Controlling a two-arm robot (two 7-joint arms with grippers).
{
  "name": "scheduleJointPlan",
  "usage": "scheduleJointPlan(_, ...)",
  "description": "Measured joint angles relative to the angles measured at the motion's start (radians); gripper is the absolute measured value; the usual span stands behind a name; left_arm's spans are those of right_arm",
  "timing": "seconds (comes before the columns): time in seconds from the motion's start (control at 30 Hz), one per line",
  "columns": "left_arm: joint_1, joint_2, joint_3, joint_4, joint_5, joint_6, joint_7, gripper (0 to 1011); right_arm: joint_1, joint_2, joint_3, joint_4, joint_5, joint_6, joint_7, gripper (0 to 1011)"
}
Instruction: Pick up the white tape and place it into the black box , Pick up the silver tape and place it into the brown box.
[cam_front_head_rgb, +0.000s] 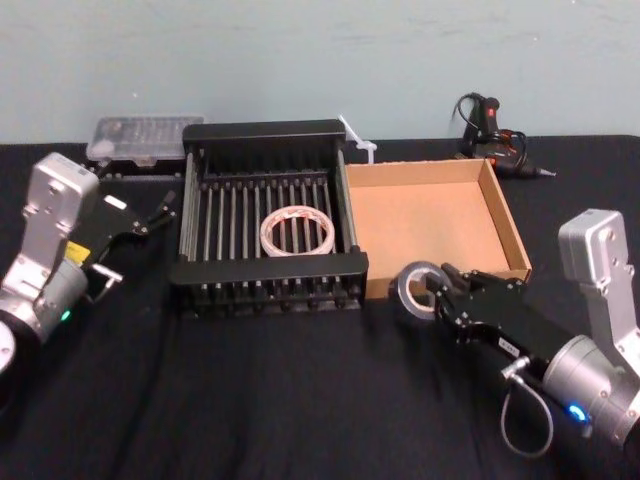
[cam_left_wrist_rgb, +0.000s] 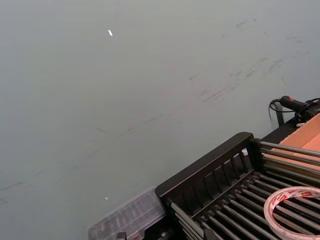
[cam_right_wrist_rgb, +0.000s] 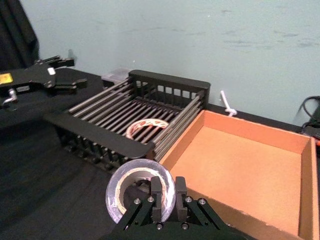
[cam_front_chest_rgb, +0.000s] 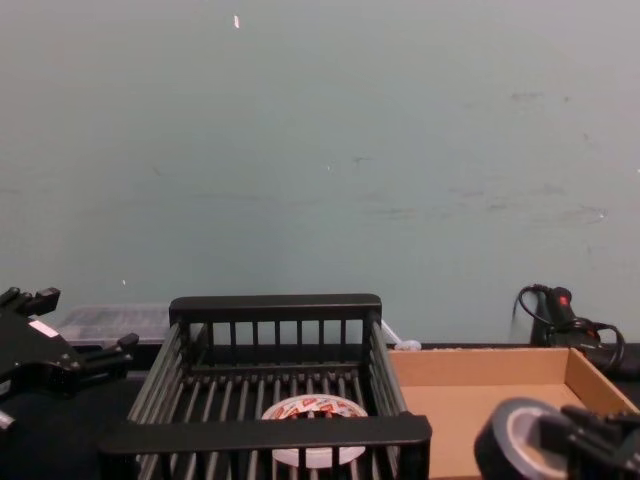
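The white tape (cam_front_head_rgb: 297, 231) (cam_right_wrist_rgb: 147, 129) (cam_front_chest_rgb: 310, 410) (cam_left_wrist_rgb: 295, 210), with red printing, lies flat on the barred floor of the black box (cam_front_head_rgb: 270, 130) (cam_right_wrist_rgb: 100, 135) (cam_front_chest_rgb: 270, 432) (cam_left_wrist_rgb: 205, 172). To its right stands the brown box (cam_front_head_rgb: 430, 220) (cam_right_wrist_rgb: 240, 160) (cam_front_chest_rgb: 470, 365). My right gripper (cam_front_head_rgb: 440, 292) (cam_right_wrist_rgb: 168, 195) (cam_front_chest_rgb: 565, 435) is shut on the wall of the silver tape (cam_front_head_rgb: 418, 290) (cam_right_wrist_rgb: 140, 192) (cam_front_chest_rgb: 515, 440). It holds the roll on edge just before the brown box's front left corner. My left gripper (cam_front_head_rgb: 150, 215) (cam_right_wrist_rgb: 55, 82) (cam_front_chest_rgb: 70, 360) hangs open beside the black box's left wall.
A clear plastic case (cam_front_head_rgb: 140, 135) (cam_left_wrist_rgb: 130, 217) lies behind the black box's left corner. A black corded tool (cam_front_head_rgb: 495, 135) (cam_front_chest_rgb: 560, 310) rests behind the brown box, and a small white piece (cam_front_head_rgb: 358, 140) sits between the boxes at the back. A black cloth (cam_front_head_rgb: 300, 400) covers the table.
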Motion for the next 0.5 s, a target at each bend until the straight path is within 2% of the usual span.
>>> scheduleJointPlan(0.5, 0.000, 0.000, 0.000, 0.000, 0.000, 0.000, 0.000, 1001, 0.090, -0.059, 0.015, 0.065, 0.017, 0.028, -0.054, 174)
